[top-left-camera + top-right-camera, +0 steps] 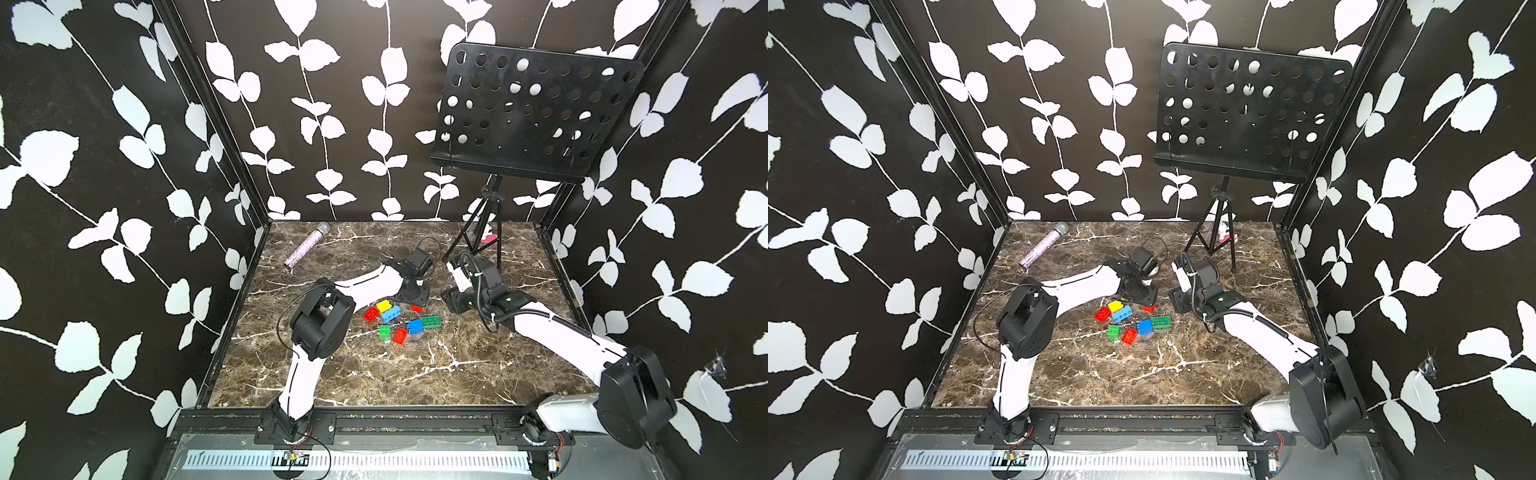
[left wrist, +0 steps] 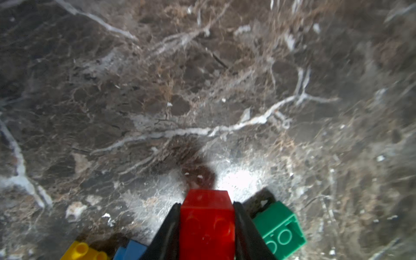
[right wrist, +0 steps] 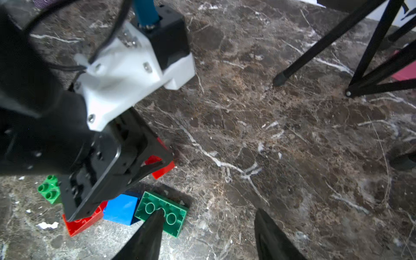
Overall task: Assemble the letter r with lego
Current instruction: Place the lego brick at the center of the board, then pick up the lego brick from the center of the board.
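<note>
Left gripper [image 2: 207, 203]: closed on small red studded plastic brick [image 2: 207, 225], mid-bench | right gripper [image 3: 209, 211]: jaws wide, holding nothing | other coloured lego bricks [image 1: 414, 327]: loose cluster, bench centre | dark brown white-veined marble bench [image 1: 374, 374] | black perforated music stand [image 1: 536, 112]: back right corner | glittery purple microphone [image 1: 302, 249]: near back left corner | black white-leaf-print walls [image 1: 104, 166]: three sides
</note>
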Controlling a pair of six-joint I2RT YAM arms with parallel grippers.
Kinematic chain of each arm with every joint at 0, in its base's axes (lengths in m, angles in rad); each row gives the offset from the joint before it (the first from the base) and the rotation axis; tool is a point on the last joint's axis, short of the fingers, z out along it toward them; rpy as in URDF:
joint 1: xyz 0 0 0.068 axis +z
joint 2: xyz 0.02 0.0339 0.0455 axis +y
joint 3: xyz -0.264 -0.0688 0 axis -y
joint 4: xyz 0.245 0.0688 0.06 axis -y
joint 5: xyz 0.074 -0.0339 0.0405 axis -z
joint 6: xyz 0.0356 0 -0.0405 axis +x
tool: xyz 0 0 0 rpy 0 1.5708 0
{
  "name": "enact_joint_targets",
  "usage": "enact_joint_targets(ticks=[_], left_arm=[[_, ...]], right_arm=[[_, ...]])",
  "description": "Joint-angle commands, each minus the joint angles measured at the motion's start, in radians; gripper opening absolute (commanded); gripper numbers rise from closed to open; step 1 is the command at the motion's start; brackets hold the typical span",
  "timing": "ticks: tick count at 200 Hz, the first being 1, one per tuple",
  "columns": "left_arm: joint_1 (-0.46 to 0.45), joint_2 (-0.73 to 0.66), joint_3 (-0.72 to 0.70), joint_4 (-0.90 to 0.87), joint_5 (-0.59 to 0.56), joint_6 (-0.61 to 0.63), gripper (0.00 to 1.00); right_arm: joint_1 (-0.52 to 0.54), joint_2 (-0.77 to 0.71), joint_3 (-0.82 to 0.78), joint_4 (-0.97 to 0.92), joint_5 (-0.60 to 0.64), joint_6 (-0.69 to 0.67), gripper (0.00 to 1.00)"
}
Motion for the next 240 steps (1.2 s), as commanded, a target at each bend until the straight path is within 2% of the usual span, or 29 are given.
enact_joint_targets(ticks=[1,24,56,68,88,96,113,129,143,158,179,240], left_arm=[[-0.008,-0.013,0.022,-0.058,-0.066,0.004,0.49],[-0.01,-0.052,-0.033,0.015,-0.038,-0.017,0.62],[-0.006,-0.164,-0.104,0.089,-0.064,-0.035,0.65],[0.01,-0.229,-0.137,0.107,-0.083,-0.051,0.66],[0.078,-0.359,-0.266,0.186,-0.049,-0.121,0.67],[0.149,-0.419,-0.343,0.247,-0.009,-0.163,0.67],[0.251,-0.535,-0.498,0.378,0.059,-0.229,0.7],[0.307,-0.605,-0.559,0.382,0.039,-0.225,0.7],[0.328,-0.617,-0.55,0.328,0.012,-0.189,0.69],[0.331,-0.609,-0.529,0.279,-0.009,-0.152,0.69],[0.337,-0.593,-0.519,0.251,-0.003,-0.131,0.68],[0.344,-0.582,-0.598,0.293,0.047,-0.147,0.65]], right_arm=[[-0.006,-0.005,0.002,0.026,0.028,0.023,0.64],[-0.006,0.0,0.007,0.024,0.028,0.029,0.64],[-0.005,0.018,0.049,-0.021,0.009,0.062,0.63],[-0.003,0.043,0.087,-0.065,-0.005,0.115,0.6],[0.006,0.078,0.113,-0.082,-0.04,0.24,0.57],[0.027,0.089,0.118,-0.078,-0.051,0.277,0.56],[0.099,0.127,0.16,-0.102,0.003,0.325,0.56],[0.143,0.184,0.221,-0.163,0.049,0.428,0.55],[0.146,0.234,0.232,-0.155,0.013,0.565,0.55],[0.155,0.298,0.244,-0.141,-0.036,0.646,0.53],[0.18,0.349,0.301,-0.248,0.027,0.686,0.52],[0.212,0.413,0.366,-0.199,-0.008,0.737,0.53]])
